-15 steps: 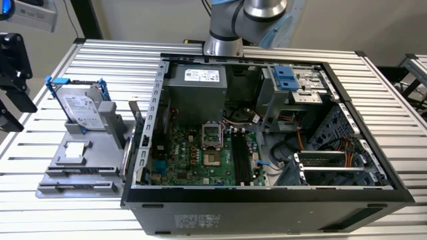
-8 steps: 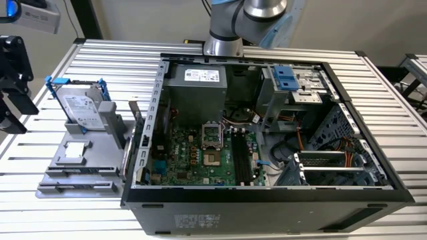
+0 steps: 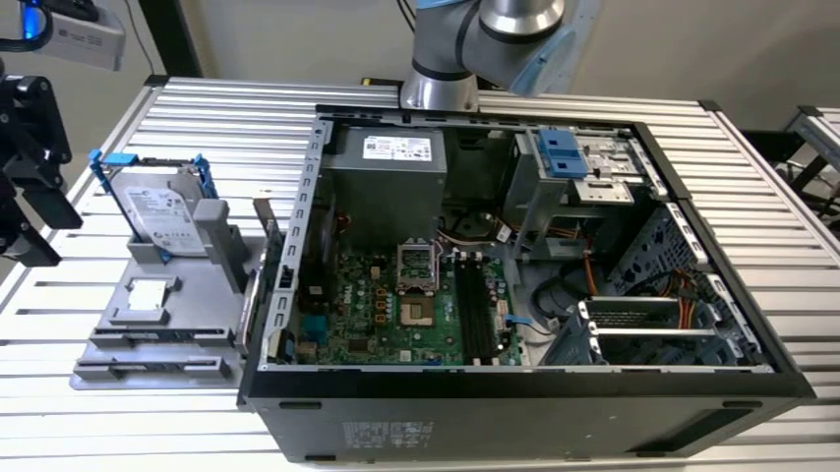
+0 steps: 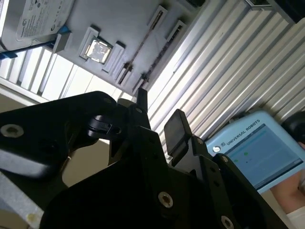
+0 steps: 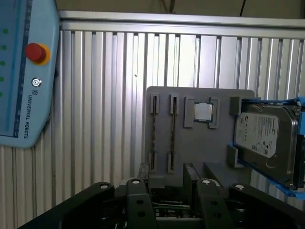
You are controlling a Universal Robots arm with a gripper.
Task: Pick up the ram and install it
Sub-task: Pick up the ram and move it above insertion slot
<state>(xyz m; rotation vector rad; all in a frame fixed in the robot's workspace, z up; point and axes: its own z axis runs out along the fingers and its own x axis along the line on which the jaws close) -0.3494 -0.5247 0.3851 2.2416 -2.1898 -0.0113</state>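
The ram [image 5: 154, 131] stands on edge in a slot of the grey holder [image 5: 200, 152], its ends seated in small brackets. A second like stick [image 5: 172, 131] stands in the slot just beside it, parallel. Neither stick is touched by anything.

On the same holder, a square processor chip [image 5: 203, 112] lies in a recess next to the sticks. Beyond the chip, a silver hard drive [image 5: 264, 136] in a blue bracket is held upright.

The gripper [image 5: 167, 172] shows in both wrist views with its jaws apart and nothing between them. The first wrist view shows its two black fingers [image 5: 138, 191] lined up roughly with the two sticks. They stand well above the holder. The second wrist view shows the gripper [image 4: 158, 113] from behind, with one dark finger pad [image 4: 175, 128] facing the gap.

A light blue teach pendant [image 5: 24, 71] lies on the slatted table [image 5: 95, 95], well apart from the holder.

The exterior view adds what the wrist views lack. It shows an open computer case [image 3: 525, 379] just beside the holder [image 3: 197, 324], on the exterior view's right of it. Inside lies a green motherboard [image 3: 381, 305] with long black memory slots [image 3: 475, 315]. The arm [image 3: 453, 44] rises behind the case.
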